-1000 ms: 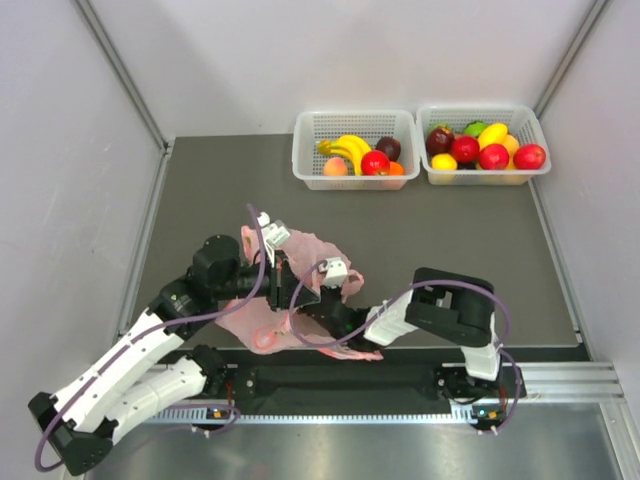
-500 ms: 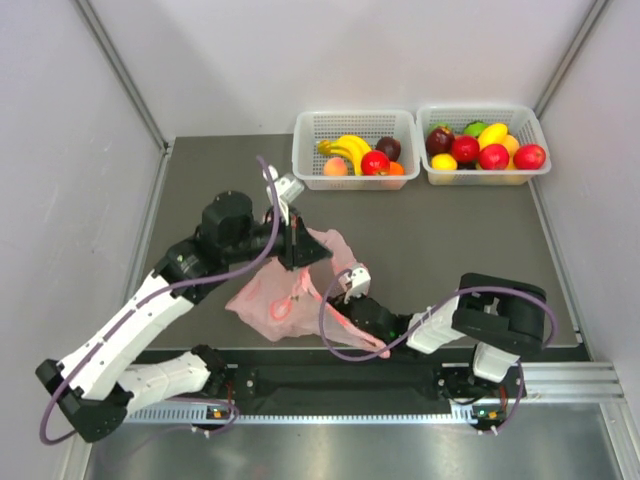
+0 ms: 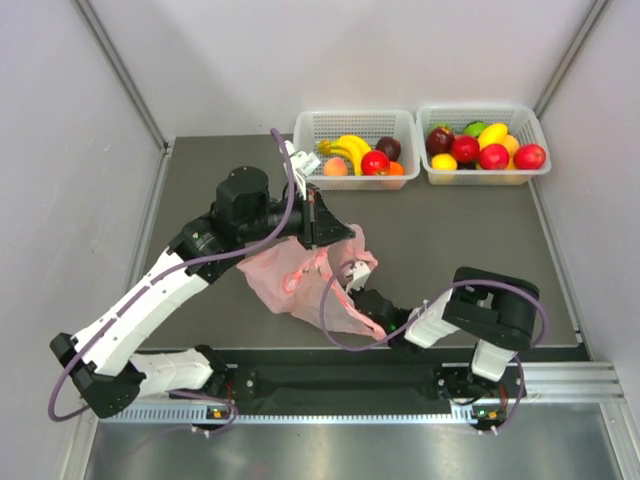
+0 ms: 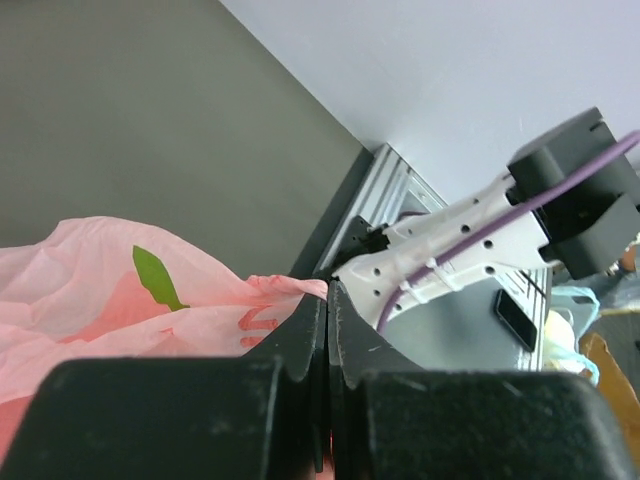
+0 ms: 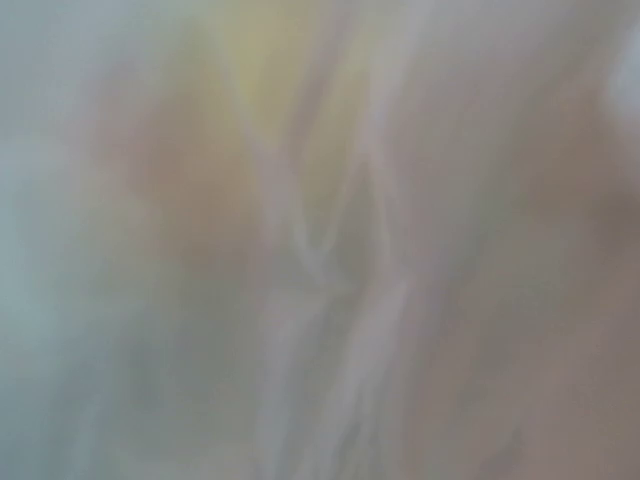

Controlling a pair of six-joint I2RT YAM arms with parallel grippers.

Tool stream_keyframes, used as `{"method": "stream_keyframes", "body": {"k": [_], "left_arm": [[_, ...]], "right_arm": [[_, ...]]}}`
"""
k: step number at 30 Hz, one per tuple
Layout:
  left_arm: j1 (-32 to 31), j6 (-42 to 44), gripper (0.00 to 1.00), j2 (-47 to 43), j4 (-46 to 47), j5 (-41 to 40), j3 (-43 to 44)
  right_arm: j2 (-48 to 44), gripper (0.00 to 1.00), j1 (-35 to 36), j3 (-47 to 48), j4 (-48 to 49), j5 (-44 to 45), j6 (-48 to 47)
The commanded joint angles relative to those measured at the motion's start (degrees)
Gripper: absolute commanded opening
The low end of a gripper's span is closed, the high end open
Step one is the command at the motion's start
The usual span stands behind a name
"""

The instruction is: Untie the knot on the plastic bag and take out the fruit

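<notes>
The pink plastic bag [image 3: 290, 285] hangs stretched and crumpled over the table in front of the arms. My left gripper [image 3: 318, 224] is shut on a fold of its upper edge and holds it up; the left wrist view shows pink plastic [image 4: 290, 292] pinched at the closed fingertips [image 4: 328, 292]. A pinkish fruit with a green leaf [image 4: 155, 276] is printed on the plastic. My right gripper [image 3: 350, 286] is pressed into the bag's right side, its fingers hidden by the plastic. The right wrist view is only a blur of pale plastic. I cannot make out the knot.
Two white baskets stand at the back: the left basket [image 3: 305, 168] holds bananas, a dark purple fruit and small red and orange fruits; the right basket [image 3: 432, 172] holds several red, yellow and green fruits. Grey walls close in both sides.
My left arm has lifted and carried the bag's edge away from the bases toward the baskets, stretching the bag. My right gripper has shifted right and stays against the bag.
</notes>
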Motion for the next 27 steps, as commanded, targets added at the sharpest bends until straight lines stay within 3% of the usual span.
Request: {"method": "stream_keyframes", "body": {"k": [1,9,14,21,27], "left_arm": [[-1.8,-0.4,0.00,-1.3,4.9,0.7,0.6],[-1.9,3.2,0.00,-10.6,0.6,-4.6,-16.0],[-1.9,4.0,0.00,-17.3,-2.2,-8.1,-23.7],[-1.9,-1.2,0.00,-23.1,-7.4,-19.7,-36.0],[-1.9,-4.7,0.00,-27.6,-7.9,-26.8,-40.4]], "right_arm": [[1.0,0.87,-1.1,0.1,1.4,-2.9,-0.7],[-9.1,0.99,-0.6,-3.5,-1.1,-3.2,-4.2],[-13.5,0.99,0.7,-3.5,-4.6,-1.7,-6.9],[-13.4,1.00,2.7,-0.2,-7.1,1.2,-10.9],[-8.6,1.00,3.7,5.4,-7.6,2.1,-14.2]]}}
